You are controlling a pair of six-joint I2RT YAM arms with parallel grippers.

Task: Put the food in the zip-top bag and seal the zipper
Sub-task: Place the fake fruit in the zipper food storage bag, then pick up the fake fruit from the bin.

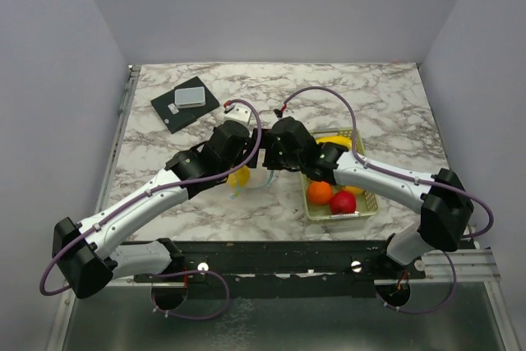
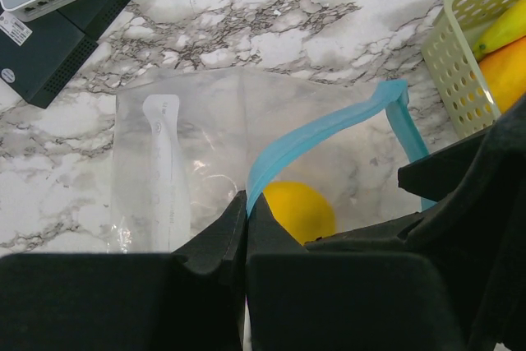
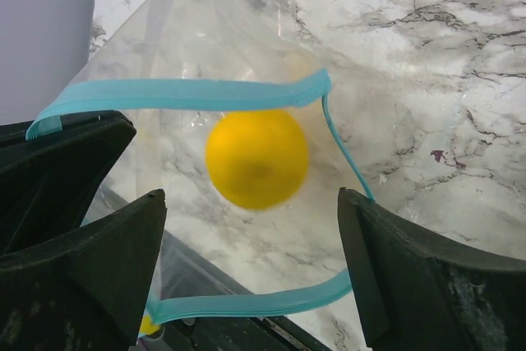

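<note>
Left gripper (image 2: 246,207): fingers pressed together, pinching one lip of the blue zipper (image 2: 329,125) on the clear bag (image 2: 185,137). The strip rises from the pinch and arches off to the right corner of the mouth.

Right gripper (image 3: 251,203): fingers spread wide, holding nothing, hanging over the open mouth of the bag.

Yellow fruit (image 3: 256,158): round and blurred, framed by the two lips of the zipper, beyond the spread fingers and touching neither. Whether it rests on the bottom of the bag cannot be told. From the left wrist it shows just past the closed fingertips, behind the blue strip.

Bag: floppy, hanging from the left gripper, mouth open toward both grippers.

Surface: table (image 1: 370,96), white marble pattern with grey veins.

Room: plain pale walls (image 1: 271,6) on three sides.

Basket (image 1: 374,203): pale green mesh, just right of the right gripper and partly under that arm. It holds a banana (image 1: 333,141), an orange ball (image 1: 319,192) and a red apple (image 1: 343,201).

Black case (image 1: 168,113): flat, with a grey box (image 1: 191,95) on top, well beyond the left gripper and off to its left.

Obstruction: both gripper heads meet over the bag and hide most of it from overhead.
</note>
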